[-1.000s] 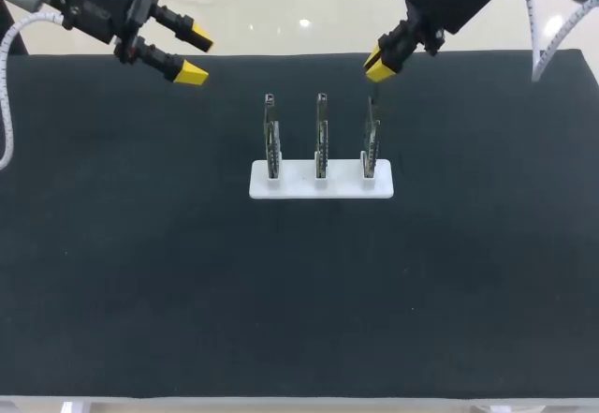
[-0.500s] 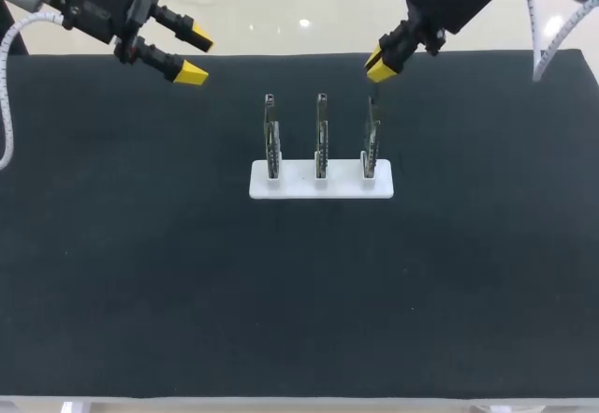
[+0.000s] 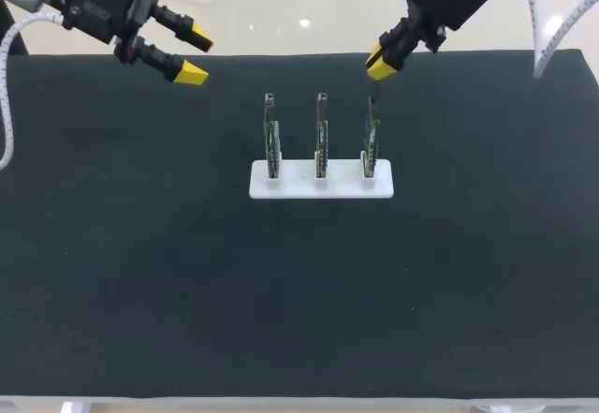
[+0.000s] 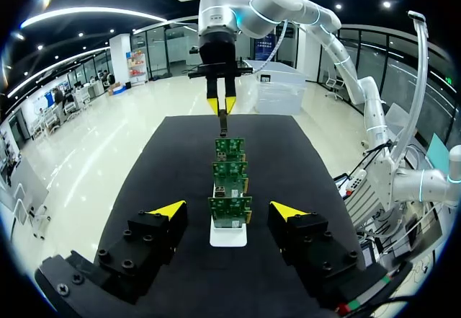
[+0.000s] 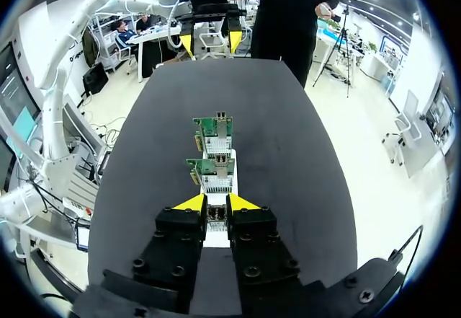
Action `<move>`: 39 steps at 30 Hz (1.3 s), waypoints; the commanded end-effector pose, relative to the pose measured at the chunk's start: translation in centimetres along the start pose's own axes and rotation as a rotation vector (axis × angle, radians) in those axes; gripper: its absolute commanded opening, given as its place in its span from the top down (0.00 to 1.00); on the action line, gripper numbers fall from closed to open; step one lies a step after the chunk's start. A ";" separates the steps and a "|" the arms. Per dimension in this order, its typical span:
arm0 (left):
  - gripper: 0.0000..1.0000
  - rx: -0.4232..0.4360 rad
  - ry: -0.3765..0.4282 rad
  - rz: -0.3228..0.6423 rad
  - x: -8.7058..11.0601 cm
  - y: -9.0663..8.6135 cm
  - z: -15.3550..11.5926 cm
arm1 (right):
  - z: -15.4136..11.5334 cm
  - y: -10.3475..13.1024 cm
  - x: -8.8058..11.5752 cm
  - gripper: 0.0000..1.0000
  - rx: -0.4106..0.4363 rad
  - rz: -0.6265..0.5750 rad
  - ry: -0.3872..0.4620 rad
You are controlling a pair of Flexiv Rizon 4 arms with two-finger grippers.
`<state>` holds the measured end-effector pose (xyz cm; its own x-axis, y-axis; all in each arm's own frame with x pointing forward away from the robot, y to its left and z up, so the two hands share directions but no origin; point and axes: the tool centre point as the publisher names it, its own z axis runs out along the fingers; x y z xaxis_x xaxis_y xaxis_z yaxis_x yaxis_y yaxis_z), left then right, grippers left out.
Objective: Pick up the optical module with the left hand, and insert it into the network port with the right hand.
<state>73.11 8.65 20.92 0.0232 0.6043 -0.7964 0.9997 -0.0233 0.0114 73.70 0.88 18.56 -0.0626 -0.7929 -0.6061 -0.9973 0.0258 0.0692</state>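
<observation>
Above the far right of the worktop (image 3: 140, 272), our right gripper (image 3: 379, 65) has its fingers drawn narrow on the optical module (image 4: 224, 123). This slim dark piece hangs just over the rightmost of three upright circuit boards (image 3: 372, 143). All three stand in a row in a white base (image 3: 321, 186) near the worktop's middle. Our left gripper (image 3: 197, 55) hovers at the far left, spread wide and empty.

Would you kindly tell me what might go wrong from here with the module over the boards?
1. The right jaws pinch the slim optical module at its upper end only; if it meets the right-hand board off-line, it may tilt or jam.
2. The three boards stand close together on a small white base; a sideways push might shift it.
</observation>
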 end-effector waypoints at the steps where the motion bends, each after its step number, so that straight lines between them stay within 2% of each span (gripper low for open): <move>1: 0.00 0.001 0.004 -0.001 -0.1 0.1 0.0 | 0.1 0.2 0.1 1.00 0.005 -0.001 -0.006; 39: 0.00 0.001 0.004 -0.001 -0.1 0.1 0.0 | 0.8 -0.2 0.1 1.00 0.010 -0.014 -0.047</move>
<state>73.11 8.65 20.92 0.0232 0.6043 -0.7964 0.9997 -0.0233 0.0114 73.77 1.27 17.97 -0.0507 -0.7628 -0.6446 -0.9985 0.0239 0.0502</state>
